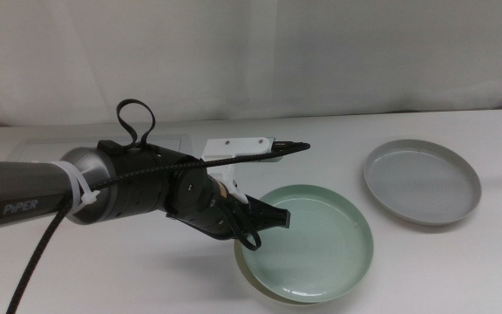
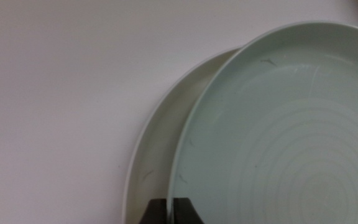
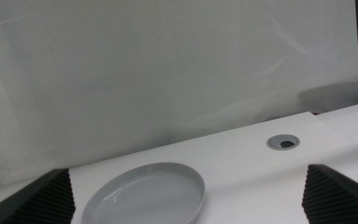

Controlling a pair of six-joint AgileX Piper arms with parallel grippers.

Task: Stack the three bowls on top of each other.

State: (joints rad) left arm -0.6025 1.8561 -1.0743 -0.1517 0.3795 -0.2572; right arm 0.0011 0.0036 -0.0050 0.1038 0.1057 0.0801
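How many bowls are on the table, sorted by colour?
Mint green bowl: 1, lying on the white one
White bowl: 1, only its rim showing underneath
Grey bowl: 1, apart on its own
Total: 3

One bowl atop another, offset; third bowl apart, right and behind.

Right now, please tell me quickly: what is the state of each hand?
Left hand: shut on the rim of the mint green bowl.
Right hand: open, holding nothing, with the grey bowl in front of it.
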